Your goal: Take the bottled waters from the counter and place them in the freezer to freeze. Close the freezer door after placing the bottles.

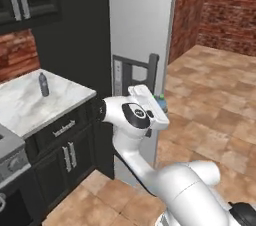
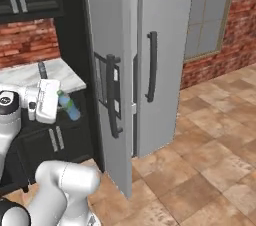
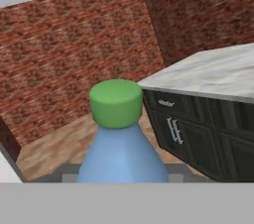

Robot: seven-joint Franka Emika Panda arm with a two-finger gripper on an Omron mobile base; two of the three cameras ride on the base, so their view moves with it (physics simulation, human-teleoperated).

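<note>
While tool [image 2: 59, 104] grips blue bottle [image 2: 69, 107] — aloft.

Arm [image 1: 150, 165] folded at elbow – hand level, pointing sideways – fingers [image 2: 61, 105] clamped on blue bottle [image 2: 69, 106]

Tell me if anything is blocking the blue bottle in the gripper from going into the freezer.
Yes. The freezer door is only slightly ajar, so its grey panel stands between the blue bottle, held in the gripper, and the freezer compartment behind it. The door would likely have to swing wider first.
</note>
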